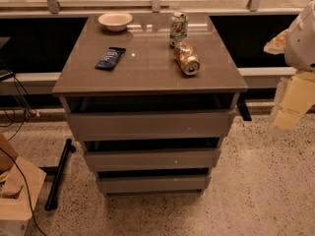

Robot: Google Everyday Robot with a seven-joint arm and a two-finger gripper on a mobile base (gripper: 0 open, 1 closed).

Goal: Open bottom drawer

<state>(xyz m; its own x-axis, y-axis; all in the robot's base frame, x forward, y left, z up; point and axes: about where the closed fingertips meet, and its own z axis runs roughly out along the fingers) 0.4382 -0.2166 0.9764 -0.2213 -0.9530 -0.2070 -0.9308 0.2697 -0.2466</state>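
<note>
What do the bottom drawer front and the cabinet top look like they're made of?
Bottom drawer: probably matte grey-brown laminate board; its front looks flat and dull. Cabinet top: seemingly similar board with a glossier finish that mirrors light spots. The pincer hangs at the picture's right edge, apart from both.

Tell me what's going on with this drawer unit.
A robot is set to open the bottom drawer but has not touched it. Its gripper hangs at the right edge of the view, beside the cabinet and apart from it. The drawer front does not look pulled out. On top sit a bowl, an upright can, a can on its side and a dark snack bar.
</note>
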